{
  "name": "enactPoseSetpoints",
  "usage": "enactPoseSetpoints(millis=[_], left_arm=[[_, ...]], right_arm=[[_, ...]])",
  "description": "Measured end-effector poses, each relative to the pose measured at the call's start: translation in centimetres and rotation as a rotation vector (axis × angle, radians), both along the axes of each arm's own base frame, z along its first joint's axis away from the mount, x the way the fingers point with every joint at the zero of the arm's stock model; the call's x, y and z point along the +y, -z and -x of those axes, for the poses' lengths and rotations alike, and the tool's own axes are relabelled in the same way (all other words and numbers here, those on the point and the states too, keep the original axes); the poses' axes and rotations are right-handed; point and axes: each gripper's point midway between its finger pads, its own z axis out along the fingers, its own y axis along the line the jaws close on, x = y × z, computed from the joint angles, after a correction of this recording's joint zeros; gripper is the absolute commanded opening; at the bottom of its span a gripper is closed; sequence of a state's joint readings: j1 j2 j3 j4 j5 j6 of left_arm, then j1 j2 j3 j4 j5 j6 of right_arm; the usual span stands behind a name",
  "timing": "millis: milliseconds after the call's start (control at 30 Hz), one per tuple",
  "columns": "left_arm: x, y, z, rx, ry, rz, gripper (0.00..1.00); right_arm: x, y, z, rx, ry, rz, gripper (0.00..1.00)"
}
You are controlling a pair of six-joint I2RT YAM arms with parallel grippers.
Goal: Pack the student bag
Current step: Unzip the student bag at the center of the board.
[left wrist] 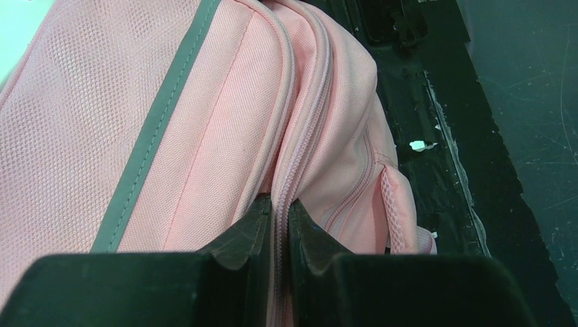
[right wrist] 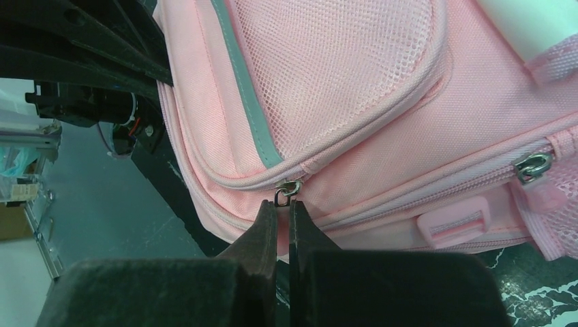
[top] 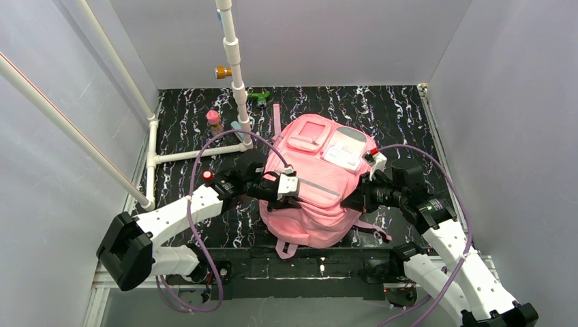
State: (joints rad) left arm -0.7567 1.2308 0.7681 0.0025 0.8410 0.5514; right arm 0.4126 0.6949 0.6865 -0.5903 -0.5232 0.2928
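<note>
Here, left pincer (left wrist: 280,216) and right pincer (right wrist: 283,216) pinch the student bag (top: 315,201).

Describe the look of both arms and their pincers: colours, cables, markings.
Both the left arm and right arm have white shells with black joints and wrists, each looped by a lilac cable. The left pincer and right pincer have matte black wedge-shaped fingers. No sleeves.

The student bag (top: 317,194) is a large pink fabric backpack with a grey stripe, mesh pockets and a white patch on its front. It lies front up, with the zips in view closed, mid-table (top: 409,116), one end reaching the near edge.
</note>
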Motion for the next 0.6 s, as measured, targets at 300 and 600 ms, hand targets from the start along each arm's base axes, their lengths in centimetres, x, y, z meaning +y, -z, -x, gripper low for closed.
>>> enactPoseSetpoints(millis=[300, 600], left_arm=[[-2.4, 1.2, -1.5, -0.001, -0.128, -0.111, 0.00], [-6.8, 2.7, -3.1, 0.046, -0.404, -0.156, 0.00]], right_arm=[[-0.6, 0.6, -0.5, 0.056, 0.087, 0.014, 0.01], [-2.9, 1.9, -3.0, 0.109, 0.337, 0.081, 0.01]])
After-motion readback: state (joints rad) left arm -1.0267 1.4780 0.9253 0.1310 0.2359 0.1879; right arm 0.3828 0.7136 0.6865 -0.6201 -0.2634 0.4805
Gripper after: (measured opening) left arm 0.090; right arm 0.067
